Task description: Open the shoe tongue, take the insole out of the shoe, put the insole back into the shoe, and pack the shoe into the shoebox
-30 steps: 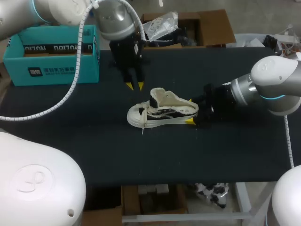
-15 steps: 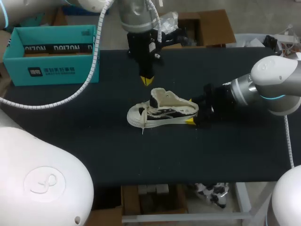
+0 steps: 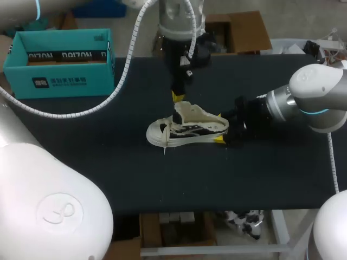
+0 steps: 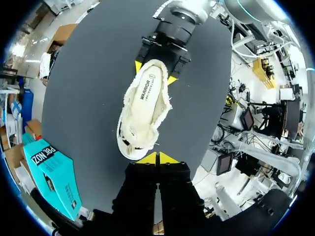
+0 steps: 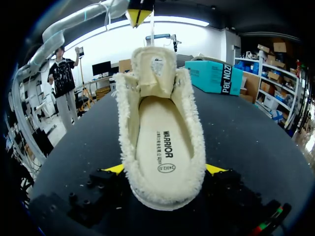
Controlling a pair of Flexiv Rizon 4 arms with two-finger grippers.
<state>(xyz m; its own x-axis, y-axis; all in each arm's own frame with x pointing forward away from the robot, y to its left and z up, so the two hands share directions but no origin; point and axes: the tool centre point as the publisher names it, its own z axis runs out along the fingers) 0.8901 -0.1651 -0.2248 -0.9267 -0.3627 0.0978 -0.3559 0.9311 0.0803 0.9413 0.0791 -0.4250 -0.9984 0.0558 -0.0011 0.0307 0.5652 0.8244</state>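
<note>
Cream shoe (image 3: 187, 129), heel gripped by right hand (image 3: 219, 127), left hand (image 3: 178, 97) above.

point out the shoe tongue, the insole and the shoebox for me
shoe tongue (image 5: 153, 69): right wrist view, middle of the raised flap.
insole (image 5: 162, 132): right wrist view, its flat middle inside the shoe.
shoebox (image 3: 70, 81): head view, its teal front wall.

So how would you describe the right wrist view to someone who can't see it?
A cream shoe lies on a table, its heel clamped by the right gripper, insole showing and tongue standing up. The left gripper hangs shut above the tongue; a teal shoebox sits beyond.
</note>
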